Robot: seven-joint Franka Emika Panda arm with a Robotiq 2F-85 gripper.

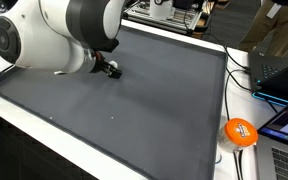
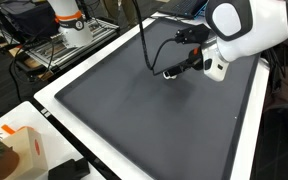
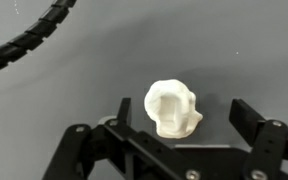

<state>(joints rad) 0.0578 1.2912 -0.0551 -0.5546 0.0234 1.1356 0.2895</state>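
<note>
- The black Robotiq gripper point(image 3: 182, 108) stands wide and grips nothing. Its jaws flank the small white crumpled lump point(image 3: 172, 108), which lies on the dark grey mat point(image 3: 74, 100).
- The lump sits off-centre, nearer the finger point(image 3: 131, 112) at 9 o'clock. I judge that a closing would meet that side first and could shove or roll the lump away.
- It looks soft and irregular, so a shallow pinch might catch only a fold and slip.
- A black spiral-wrapped cable point(image 3: 29, 45) runs at 10 o'clock from the lump, apart from it. A low sideways sweep could drag it across.
- In an exterior view, an orange round object point(image 1: 240, 132) lies at 4 o'clock from the gripper, well apart, beyond the mat's edge.
- Nothing stands between the jaws and the lump.
</note>
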